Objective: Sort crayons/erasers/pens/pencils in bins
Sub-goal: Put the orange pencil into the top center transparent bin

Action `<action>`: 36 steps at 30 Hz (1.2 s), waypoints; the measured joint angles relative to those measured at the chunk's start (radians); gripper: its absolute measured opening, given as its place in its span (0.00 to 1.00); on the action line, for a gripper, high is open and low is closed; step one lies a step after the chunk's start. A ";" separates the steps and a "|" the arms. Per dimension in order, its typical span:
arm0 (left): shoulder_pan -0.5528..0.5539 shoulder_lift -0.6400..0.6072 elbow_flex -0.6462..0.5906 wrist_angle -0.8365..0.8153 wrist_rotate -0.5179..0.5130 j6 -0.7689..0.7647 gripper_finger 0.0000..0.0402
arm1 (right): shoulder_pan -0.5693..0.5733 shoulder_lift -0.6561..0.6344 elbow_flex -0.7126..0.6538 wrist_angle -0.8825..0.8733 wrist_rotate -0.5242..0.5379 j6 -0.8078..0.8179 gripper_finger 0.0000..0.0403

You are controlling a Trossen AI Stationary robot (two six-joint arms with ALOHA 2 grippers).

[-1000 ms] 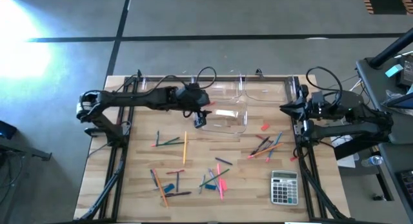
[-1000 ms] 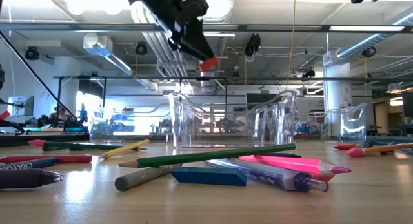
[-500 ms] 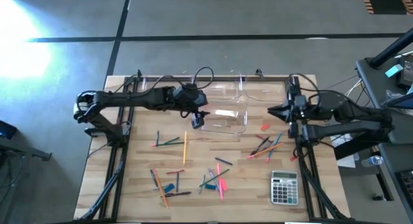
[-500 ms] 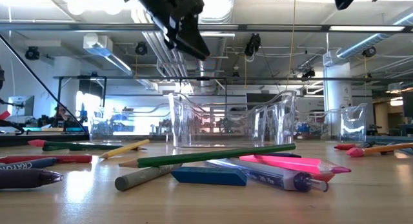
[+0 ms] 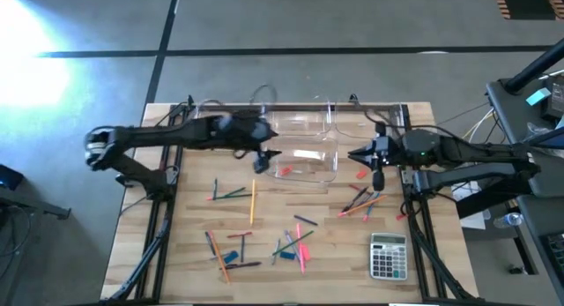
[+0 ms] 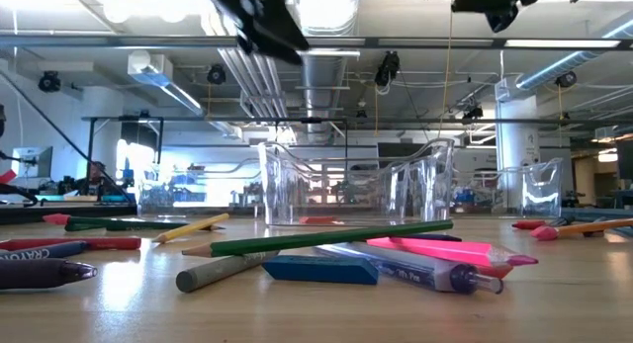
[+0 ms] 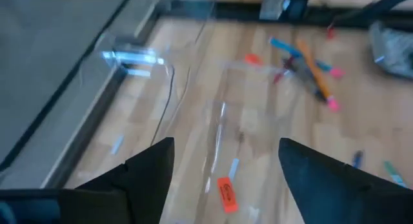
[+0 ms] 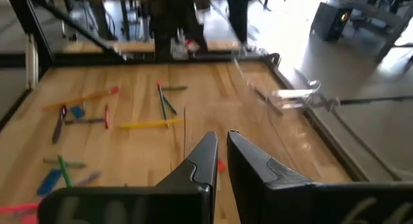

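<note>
My left gripper (image 5: 263, 158) hangs open and empty over the far-left corner of a clear bin (image 5: 310, 163) in the middle of the table. Its fingers stand wide apart in the left wrist view (image 7: 226, 146). A red eraser (image 5: 284, 171) lies flat on that bin's floor, and it also shows in the left wrist view (image 7: 226, 193) and the low view (image 6: 318, 220). My right gripper (image 5: 354, 154) is shut and empty, held high just right of the same bin. It shows in its own wrist view (image 8: 221, 153). Pencils, pens, crayons and erasers lie loose on the table.
More clear bins (image 5: 361, 123) stand along the far edge. A cluster of sticks (image 5: 366, 198) and a red eraser (image 5: 361, 174) lie below my right gripper. More sticks and a blue eraser (image 5: 231, 256) lie near the front. A grey calculator (image 5: 388, 256) is at the front right.
My left gripper has let go of the red eraser, which has fallen into the clear bin and lies on its floor. The gripper has then risen and drawn slightly toward the table's left edge. My right gripper has moved from the right edge toward the bin.
</note>
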 joint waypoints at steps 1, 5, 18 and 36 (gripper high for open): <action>-0.010 -0.039 -0.024 0.020 -0.001 -0.001 0.64 | 0.000 0.000 0.000 -0.004 0.000 -0.007 0.07; -0.055 -0.203 -0.209 0.271 -0.003 -0.006 0.61 | 0.000 0.009 0.000 0.005 0.001 -0.040 0.07; -0.067 -0.439 -0.789 1.154 -0.057 0.012 0.60 | -0.001 0.096 0.000 0.022 0.010 -0.088 0.07; -0.072 -0.459 -0.793 1.175 -0.034 0.010 0.60 | -0.001 0.237 0.001 0.139 0.113 -0.138 0.07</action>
